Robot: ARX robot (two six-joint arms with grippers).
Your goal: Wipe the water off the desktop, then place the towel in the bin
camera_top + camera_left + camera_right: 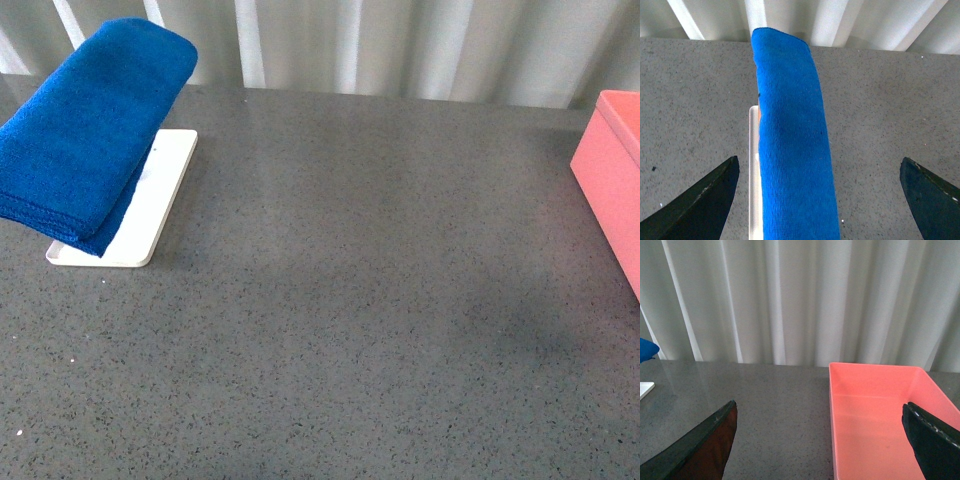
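The surface [380, 300] is broad, flat and stone-like, dark grey with fine speckles; behind it hangs a pale pleated curtain [400, 45]; the bin [615, 180], smooth salmon-pink plastic, straight-walled and rectangular, sits at the right; the right pincer [819, 404] points over the surface toward it, dark fingers spread wide and empty; the towel [90, 120], thick blue soft pile, lies folded and arched over a flat white tray [160, 200] at the far left; the left pincer [818, 162] looks down along it, fingers wide apart on either side, not touching.
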